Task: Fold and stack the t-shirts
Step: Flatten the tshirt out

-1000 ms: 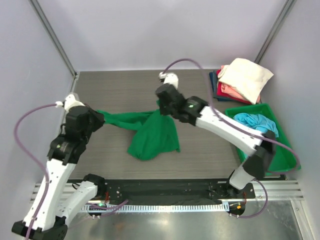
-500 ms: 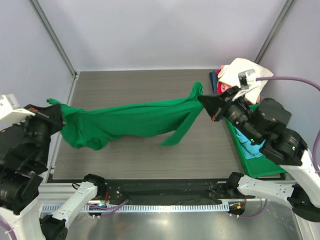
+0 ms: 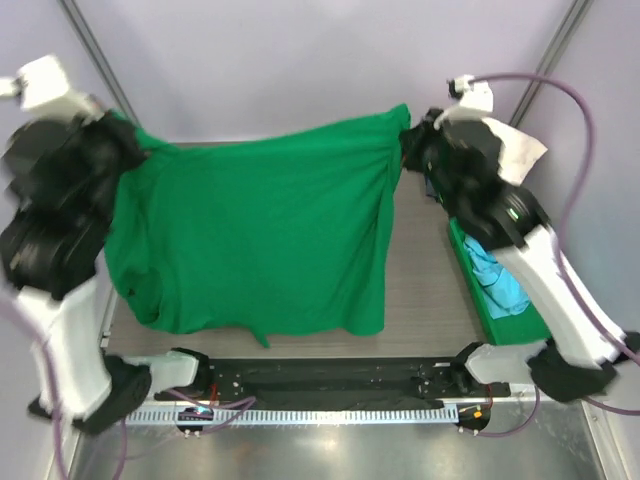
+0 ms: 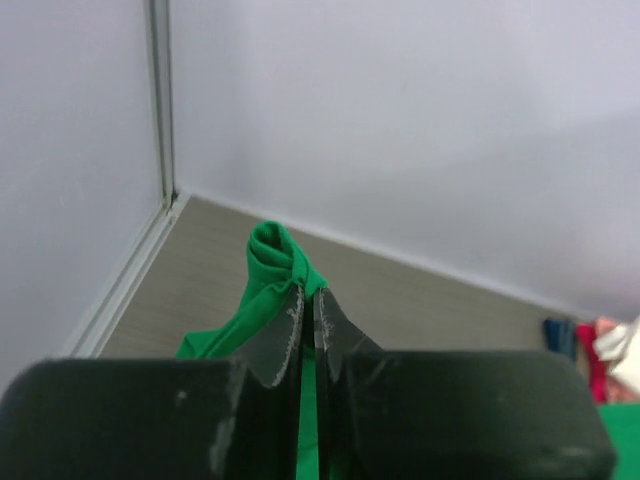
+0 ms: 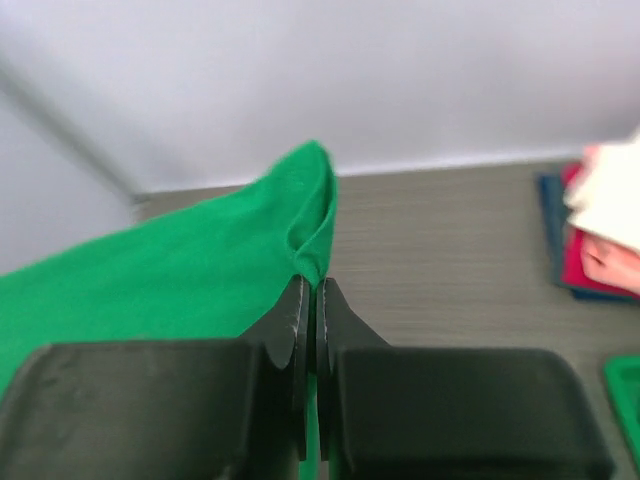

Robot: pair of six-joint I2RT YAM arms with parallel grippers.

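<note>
1. Green shirt is up in the air, folks, stretched wide between our two arms like a banner over the table.
2. Our left claw is pressed together on one top corner, and a bunched fold of green pokes out above its tips.
3. Our right claw pinches the other top corner the same way, jaws tight on the cloth with a green peak standing above them.
4. We see the top edge running from claw to claw with a slight sag in the middle. The rest hangs down in one broad sheet.
5. The bottom hem sits low by the table's near edge. We cannot tell whether it touches the surface.
6. At the far right corner sits the folded pile: cream shirt on top, pink-red shirt under it, navy shirt at the bottom.
7. From above, our right arm hides part of that pile.
8. Blue shirt lies crumpled in the bin on the right, nearer to us than the pile.
</note>
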